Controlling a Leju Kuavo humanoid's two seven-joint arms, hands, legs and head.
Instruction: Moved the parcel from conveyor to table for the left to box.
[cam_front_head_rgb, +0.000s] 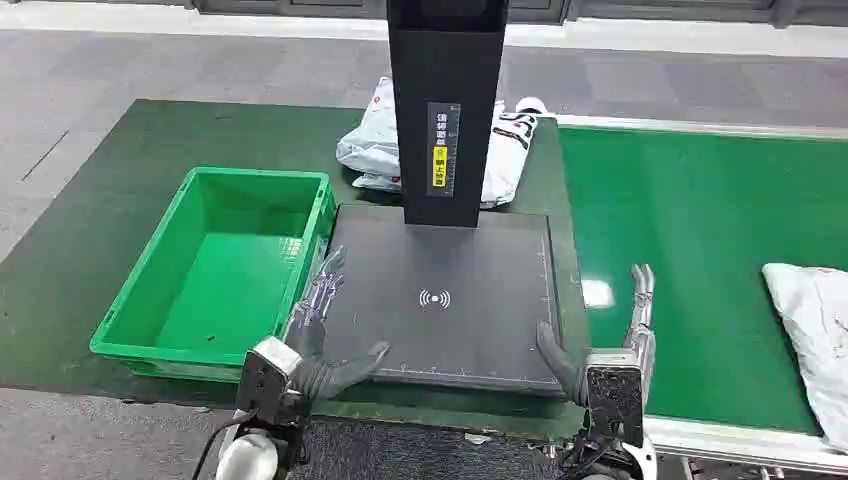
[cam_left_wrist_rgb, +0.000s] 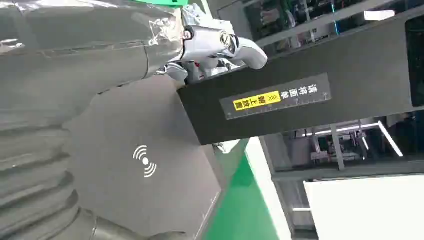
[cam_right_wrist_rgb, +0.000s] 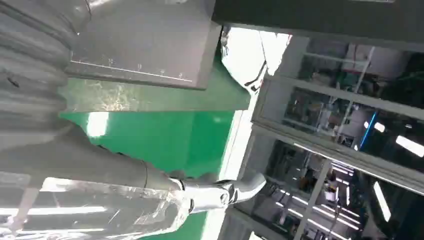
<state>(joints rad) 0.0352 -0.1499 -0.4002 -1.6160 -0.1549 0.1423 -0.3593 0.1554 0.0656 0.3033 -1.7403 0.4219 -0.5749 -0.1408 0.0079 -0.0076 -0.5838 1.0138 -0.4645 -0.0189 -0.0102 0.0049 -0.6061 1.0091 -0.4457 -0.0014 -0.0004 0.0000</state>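
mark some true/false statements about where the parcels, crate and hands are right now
1. The green crate is empty. True.
2. The left hand holds a parcel. False: it is open and holds nothing, at the left edge of the dark scan pad.
3. A white parcel lies on the green conveyor. True.
4. The right hand is inside the crate. False: it is open, at the pad's right edge by the conveyor.
5. A parcel lies on the scan pad. False: the pad is bare; a parcel lies behind the black post.
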